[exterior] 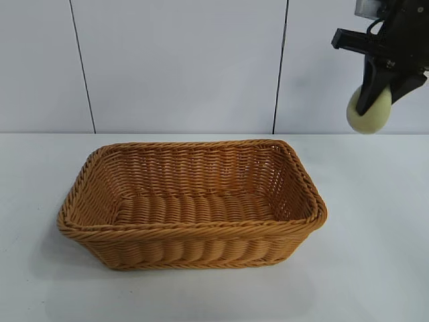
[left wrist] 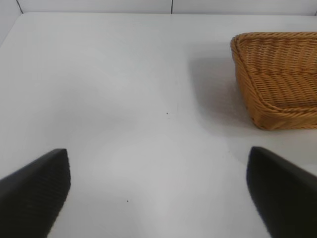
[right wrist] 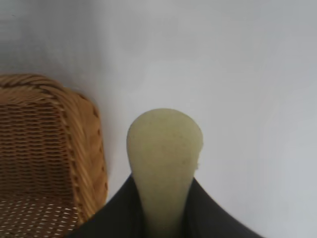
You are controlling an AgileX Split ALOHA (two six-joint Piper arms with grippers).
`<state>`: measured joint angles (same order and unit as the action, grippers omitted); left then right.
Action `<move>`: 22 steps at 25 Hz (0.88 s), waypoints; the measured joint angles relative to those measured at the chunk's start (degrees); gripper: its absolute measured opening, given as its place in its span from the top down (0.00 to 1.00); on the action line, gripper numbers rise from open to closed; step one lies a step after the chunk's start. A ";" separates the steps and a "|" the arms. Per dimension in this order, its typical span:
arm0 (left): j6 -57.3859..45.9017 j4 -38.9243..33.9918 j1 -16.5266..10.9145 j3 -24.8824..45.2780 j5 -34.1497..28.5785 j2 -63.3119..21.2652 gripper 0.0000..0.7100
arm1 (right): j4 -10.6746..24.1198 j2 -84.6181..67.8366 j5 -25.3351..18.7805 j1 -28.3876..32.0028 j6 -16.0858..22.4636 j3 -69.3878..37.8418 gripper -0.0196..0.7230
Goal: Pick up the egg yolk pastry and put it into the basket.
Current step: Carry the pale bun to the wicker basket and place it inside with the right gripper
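Right of basket (exterior: 191,204) rim, right gripper (exterior: 375,100) clamping pastry (exterior: 370,113) aloft

Egg yolk pastry (exterior: 370,109) aloft, right of the basket (exterior: 191,231).

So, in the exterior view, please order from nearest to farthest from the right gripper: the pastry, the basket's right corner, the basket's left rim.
1. egg yolk pastry, held in the right gripper, above the table.
2. basket's right corner, below, toward the left.
3. basket's left rim, far side.
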<state>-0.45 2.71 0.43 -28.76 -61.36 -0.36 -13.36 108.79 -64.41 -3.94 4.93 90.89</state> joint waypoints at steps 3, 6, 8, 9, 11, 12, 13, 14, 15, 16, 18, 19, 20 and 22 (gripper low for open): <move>0.00 0.00 0.00 0.00 0.00 0.00 0.02 | -0.27 -0.07 0.18 -3.98 -0.05 0.31 0.83; 0.00 0.00 0.00 0.00 0.00 0.00 0.02 | -0.44 -0.07 1.16 -9.61 -0.05 0.31 0.83; 0.00 0.00 0.00 0.00 0.00 0.00 0.02 | -0.49 -0.07 2.71 -13.67 -0.05 0.31 0.83; 0.00 0.00 0.00 0.00 0.00 0.00 0.02 | -0.56 -0.07 3.61 -15.87 -0.05 0.31 0.83; 0.00 0.00 0.00 0.00 0.00 0.00 0.02 | -0.62 -0.01 5.54 -19.81 0.05 0.31 0.83; 0.00 0.00 0.00 0.00 0.00 0.00 0.02 | -0.48 0.05 6.78 -21.82 0.45 0.31 0.83; 0.00 0.00 0.00 0.00 0.00 0.00 0.02 | -0.09 0.31 7.77 -23.69 0.82 0.31 0.83; 0.00 0.00 0.00 0.00 0.00 0.00 0.02 | 0.44 0.68 8.98 -25.38 1.44 0.31 0.83; 0.00 0.00 0.00 0.00 0.00 0.00 0.02 | 0.87 1.18 10.01 -26.62 1.94 0.31 0.83; 0.00 0.00 0.00 0.00 0.00 0.00 0.02 | 1.23 1.90 10.82 -27.90 2.27 0.35 0.83; 0.00 0.00 0.00 0.00 0.00 0.00 0.02 | 2.09 3.72 11.95 -29.77 2.78 0.42 0.83; 0.00 0.00 0.00 0.00 0.00 0.00 0.02 | 2.17 4.93 12.50 -30.24 3.22 0.42 0.83; 0.00 0.00 0.00 0.00 0.00 0.00 0.02 | 2.37 6.20 12.84 -30.53 3.57 0.42 0.83; 0.00 0.00 0.00 0.00 0.00 0.00 0.02 | 3.08 8.57 13.24 -30.66 4.26 0.42 0.83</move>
<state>-0.45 2.71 0.43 -28.76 -61.36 -0.36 -10.28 117.36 -51.17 -34.60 9.18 91.31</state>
